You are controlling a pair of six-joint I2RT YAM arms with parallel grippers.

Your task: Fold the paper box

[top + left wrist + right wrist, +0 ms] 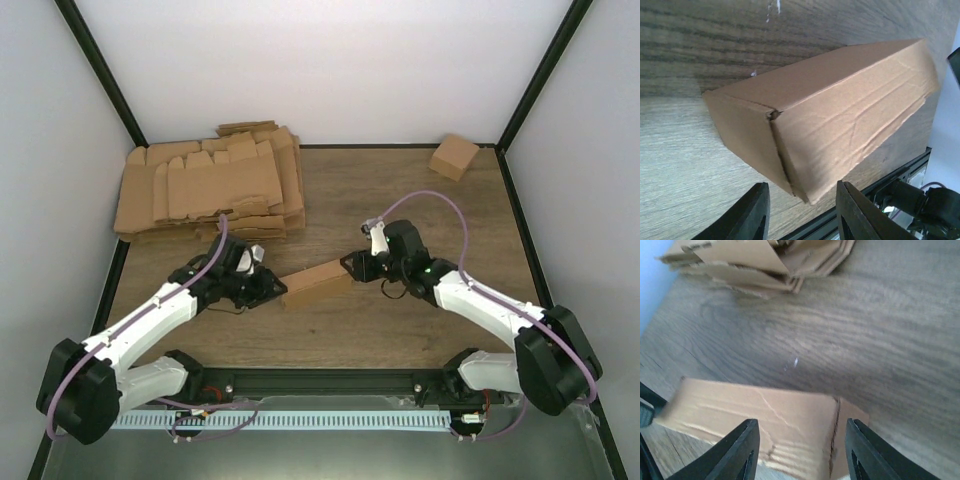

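Top view: finds the box (315,283) lying on the surface (400,330), bracketed at both ends, probably to press flaps shut. Left wrist: shows left gripper (802,202) open, empty, facing one folded end. Right wrist: shows right gripper (802,440) open, empty, poised over the other end.

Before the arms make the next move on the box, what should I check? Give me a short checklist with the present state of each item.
1. Box lies on the table between both grippers: ok.
2. Left gripper open, at one end of the box: ok.
3. Right gripper open, at the other end: ok.
4. Fingers touching the box: cannot tell.
5. End flaps fully tucked in: cannot tell.
6. Stack of flat cardboard lies apart from the box: ok.
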